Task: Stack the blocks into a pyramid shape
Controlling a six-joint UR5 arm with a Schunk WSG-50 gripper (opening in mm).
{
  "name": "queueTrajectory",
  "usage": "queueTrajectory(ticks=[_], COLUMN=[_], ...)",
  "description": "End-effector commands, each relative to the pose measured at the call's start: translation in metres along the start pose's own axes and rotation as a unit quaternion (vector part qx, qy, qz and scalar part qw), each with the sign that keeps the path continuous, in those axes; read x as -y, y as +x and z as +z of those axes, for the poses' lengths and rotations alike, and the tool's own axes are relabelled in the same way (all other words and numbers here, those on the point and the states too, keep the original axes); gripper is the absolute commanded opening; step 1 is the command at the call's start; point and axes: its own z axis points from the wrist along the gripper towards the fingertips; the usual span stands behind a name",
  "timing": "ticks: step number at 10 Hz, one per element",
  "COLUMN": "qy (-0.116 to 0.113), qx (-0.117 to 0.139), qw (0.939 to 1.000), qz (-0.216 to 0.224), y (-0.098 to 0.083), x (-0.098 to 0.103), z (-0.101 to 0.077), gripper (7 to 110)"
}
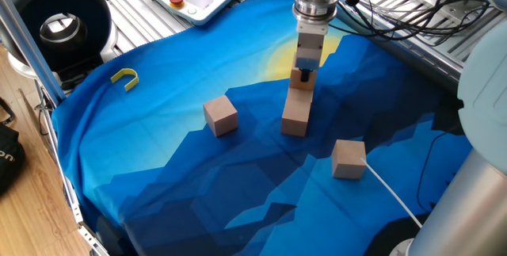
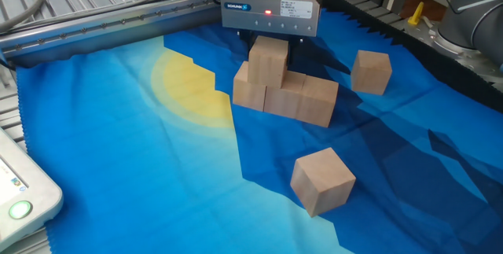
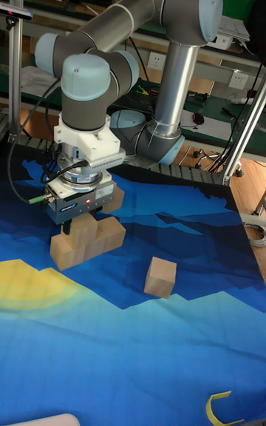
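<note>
**Block count and gripper status**

Six wooden blocks can be counted. Three form a touching bottom row point(image 2: 287, 97) on the blue cloth point(image 2: 141, 167). One upper block point(image 2: 269, 59) sits on that row, toward its end nearer the yellow patch point(image 2: 189, 89). The gripper point(image 2: 269, 43) stands directly above the upper block, fingers down at its sides; whether they clamp it or stand clear cannot be determined. Two loose blocks lie apart from the stack: one near block point(image 2: 322, 180) and one far block point(image 2: 371, 71). One yellow U-shaped piece point(image 1: 125, 78) lies well apart, near the cloth's edge.
</note>
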Motion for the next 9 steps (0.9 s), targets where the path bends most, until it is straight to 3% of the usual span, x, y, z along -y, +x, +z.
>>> queueTrajectory(ticks=[1, 2, 3, 7, 8, 9], qy=[0.001, 0.002, 0.002, -0.005, -0.006, -0.007], qx=[0.004, 0.003, 0.004, -0.001, -0.001, -0.002], qw=[1.0, 1.0, 1.0, 1.0, 0.9999, 0.9999], qz=[0.006, 0.006, 0.006, -0.006, -0.009, -0.011], y=[-0.0026, -0.0025, -0.0029, -0.0008, -0.0014, -0.0017], x=[-0.0001, 0.0, -0.0004, -0.0043, -0.0026, -0.002], z=[-0.0016, -0.0018, -0.0016, -0.0008, -0.0015, -0.0009], gripper=[7, 7, 22, 22, 7, 7])
